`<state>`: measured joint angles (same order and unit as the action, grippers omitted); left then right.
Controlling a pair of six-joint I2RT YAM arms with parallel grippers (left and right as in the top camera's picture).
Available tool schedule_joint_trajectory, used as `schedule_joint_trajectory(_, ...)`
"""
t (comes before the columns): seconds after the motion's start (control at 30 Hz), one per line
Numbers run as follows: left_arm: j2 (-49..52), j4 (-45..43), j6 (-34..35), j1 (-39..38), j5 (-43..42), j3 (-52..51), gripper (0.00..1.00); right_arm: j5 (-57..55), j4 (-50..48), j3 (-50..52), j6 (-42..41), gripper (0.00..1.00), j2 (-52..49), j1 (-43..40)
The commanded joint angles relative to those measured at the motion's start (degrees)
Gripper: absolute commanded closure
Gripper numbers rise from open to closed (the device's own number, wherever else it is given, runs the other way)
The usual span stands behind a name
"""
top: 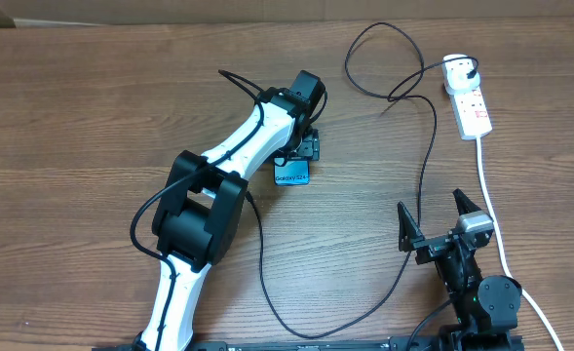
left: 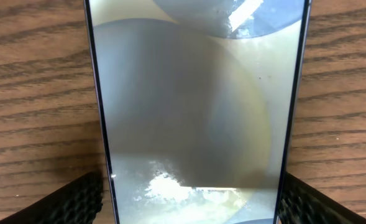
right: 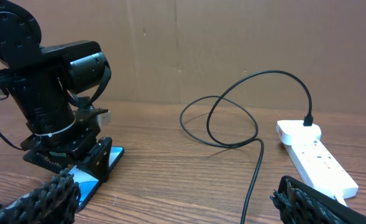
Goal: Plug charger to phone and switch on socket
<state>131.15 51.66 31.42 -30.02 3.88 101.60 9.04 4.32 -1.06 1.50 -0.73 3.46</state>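
Observation:
The phone (top: 291,175) lies flat on the table, its blue screen up with dark text. In the left wrist view the phone (left: 195,112) fills the frame. My left gripper (top: 304,148) stands over its far end, with a finger against each long edge (left: 192,202). It also shows in the right wrist view (right: 86,165), over the phone (right: 115,152). The black charger cable (top: 429,146) loops from a white plug (top: 459,66) in the socket (top: 474,109) and runs down the table (right: 254,168). I cannot make out its tip. My right gripper (top: 435,219) is open and empty (right: 183,202).
The socket (right: 322,163) lies at the far right, with its thick white cord (top: 491,210) running down to the front edge beside my right arm. The black cable curves along the table front (top: 311,334) and up under my left arm.

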Motion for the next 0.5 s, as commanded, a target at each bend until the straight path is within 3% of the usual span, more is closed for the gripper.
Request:
schedule_joint_trajectory(0.0,2.62,-0.31,1.18,-0.76,-4.83,-2.8,0.16,0.2,-0.22,0.57,-0.15,0.0,0.57,0.33)
schedule_joint_trajectory(0.47,2.62,-1.16,1.18,-0.76,-4.81,-2.8,0.24,0.2,-0.22,0.57,-0.15,0.0,0.57,0.33)
